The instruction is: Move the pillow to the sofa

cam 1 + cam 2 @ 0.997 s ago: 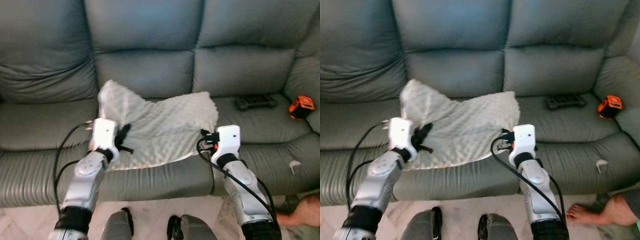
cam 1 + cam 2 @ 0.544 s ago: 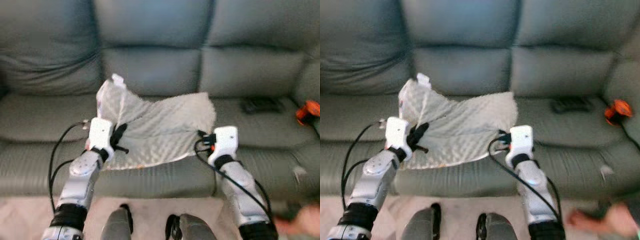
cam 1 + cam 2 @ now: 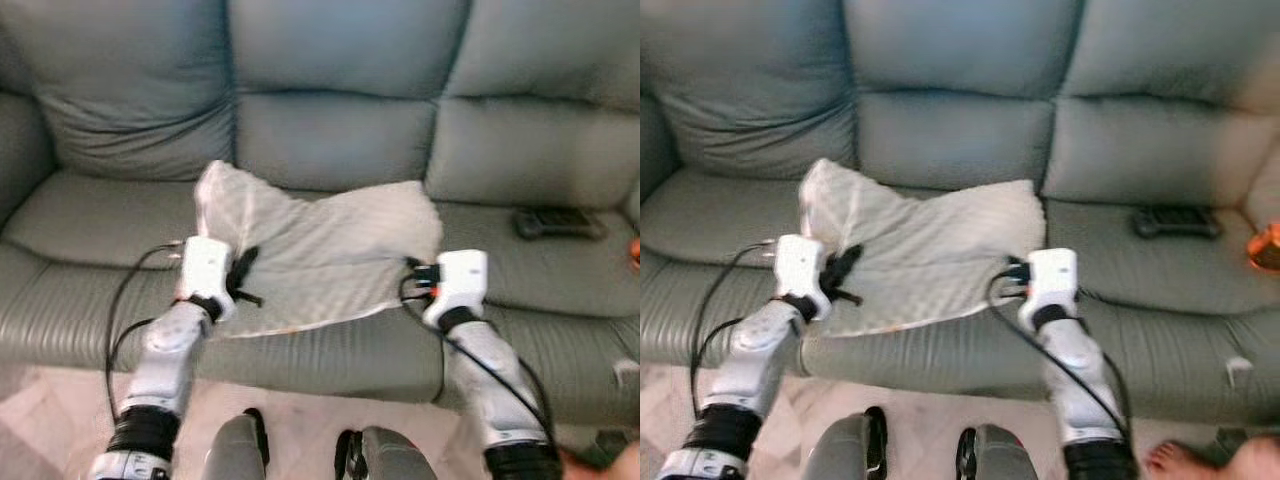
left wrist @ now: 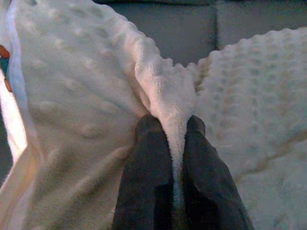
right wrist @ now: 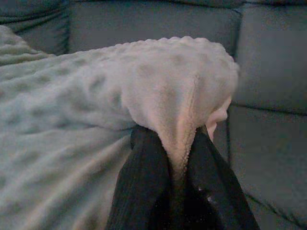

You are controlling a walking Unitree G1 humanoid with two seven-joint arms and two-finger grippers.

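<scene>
Pillow [image 3: 320,250], cream, dimpled plush, limp, held up in the air in front of the grey-green sofa [image 3: 330,70], my left pincer [image 4: 173,143] clenched on one edge fold, my right pincer [image 5: 175,148] clenched on its opposite corner, black remote [image 3: 560,222] on the right seat, a person's bare foot [image 3: 1200,462] on the floor.

- Head views: soft, even indoor light with no glare; the grey-green sofa [image 3: 330,120] is lit evenly, with slight shade in the seams between its cushions.
- Both head views are mildly blurred throughout; the dimpled texture of the pillow [image 3: 320,250] is smeared and edges are soft.
- A narrow shadow lies under the front edge of the pillow.
- Left wrist view: dim, warm-tinted; the pillow cover is sharp at the fold, the black fingers [image 4: 148,187] near the lens are dark and soft.
- Right wrist view: darker and cooler; the fingers [image 5: 144,191] are nearly black.
</scene>
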